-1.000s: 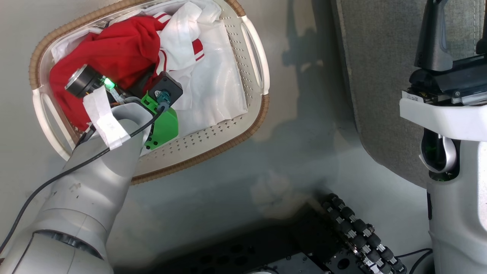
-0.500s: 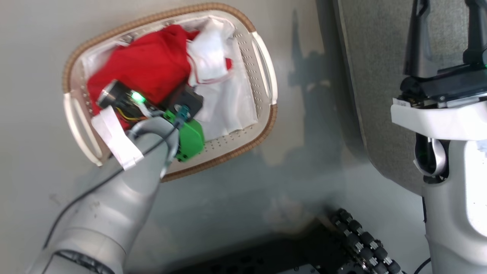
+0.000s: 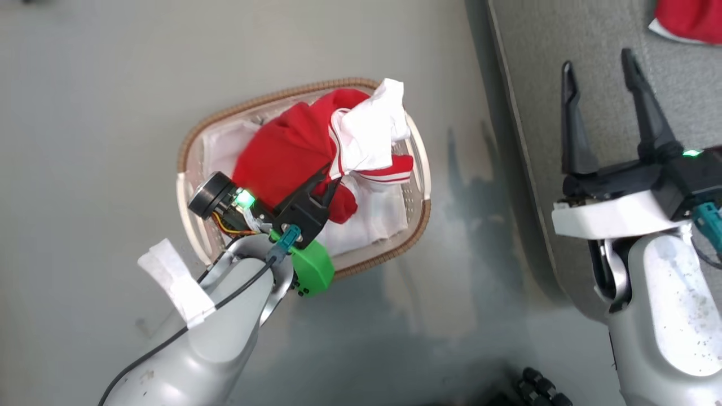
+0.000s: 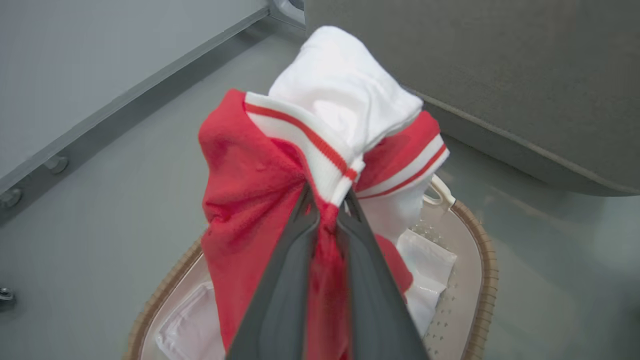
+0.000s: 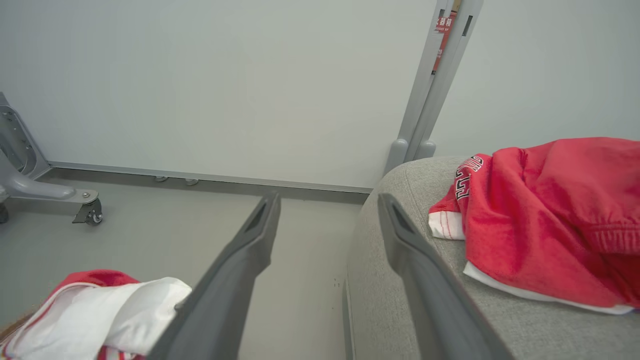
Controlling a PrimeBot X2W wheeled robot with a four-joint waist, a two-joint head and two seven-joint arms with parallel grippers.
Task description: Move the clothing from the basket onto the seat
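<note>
Just above the oval laundry basket (image 3: pixel 254 104), gripping a red-and-white jersey (image 3: pixel 287 146) in the left gripper (image 3: pixel 331 180): fingers (image 4: pixel 280 300) pinched almost together on a bunched red fold, white sleeve and striped cuff bulging past the fingertips. Pale left forearm (image 3: pixel 225 338) slanting up from below, wrist angled, gripper pointing across the basket toward the grey sofa cushion (image 3: pixel 598 22). Directly beneath that gripper, the basket's brown woven-look rim and a white liner sheet (image 4: pixel 430 260); contact between the jersey's hanging tail and either one impossible to judge. Off to its right, over the cushion's near edge, the right gripper (image 3: pixel 597 62) spread wide with nothing between the jaws, forearm upright beneath it. Ahead of the right fingertips and to their right, a second red garment (image 5: pixel 545 215) with dark lettering and a white hem, lying on the cushion, well apart from the gripper. Between the two spread fingers, bare grey floor (image 5: pixel 310 250) running to a pale wall.
</note>
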